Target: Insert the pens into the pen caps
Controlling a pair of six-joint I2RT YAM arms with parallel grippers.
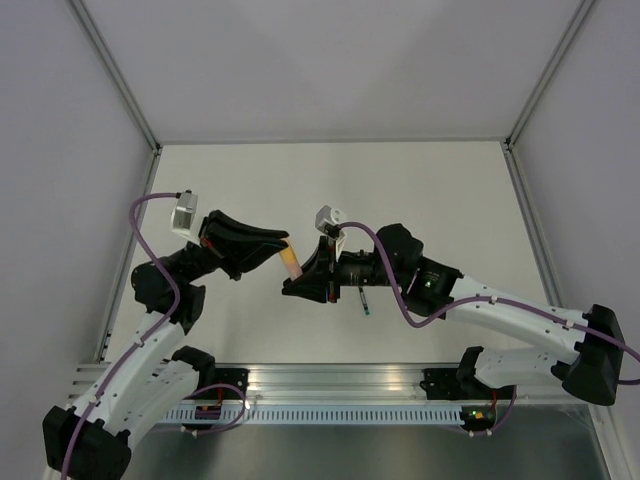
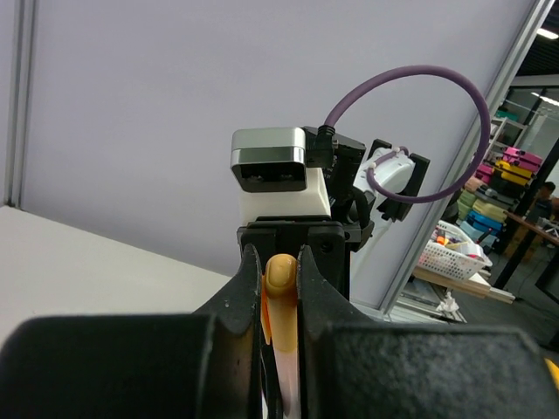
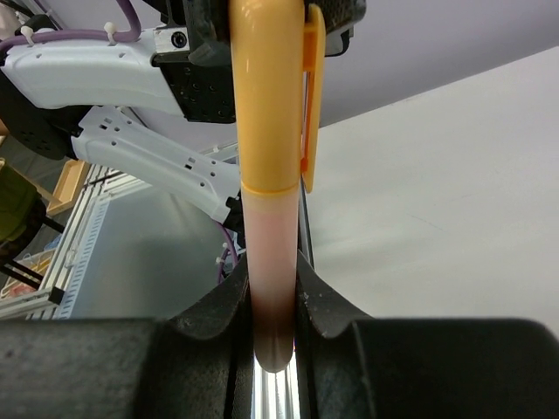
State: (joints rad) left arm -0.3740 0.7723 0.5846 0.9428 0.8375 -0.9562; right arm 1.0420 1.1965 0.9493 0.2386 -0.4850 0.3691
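the pale orange pen (image 3: 266, 262) is held in the air between the two arms. the right gripper (image 3: 272, 301) is narrowed tight onto its barrel. the orange-yellow cap (image 3: 266, 96) sits over the pen's far end with its clip to one side, and the left gripper (image 2: 280, 266) is clamped on that cap. pen and cap look in line, but i cannot tell whether the cap is pressed fully home. to do this step well, i judge the push should run straight along the pen's axis. both grips should be firm, with no twist or side load that could cock the cap or let the smooth barrel slip. a short, slow squeeze until it stops would do.

the dark pen (image 1: 362, 298) lies on the bench (image 1: 250, 180) just right of the orange pen, beneath the right arm (image 1: 500, 310). i can make out its teal cap. a purple cable (image 1: 385, 285) loops beside the dark pen. the enclosure walls (image 1: 330, 60) stand well apart from the orange pen, beyond it and to both sides. the metal rail (image 1: 340, 380) runs on its near side, so i judge the best room for moving is upward or toward the far wall.
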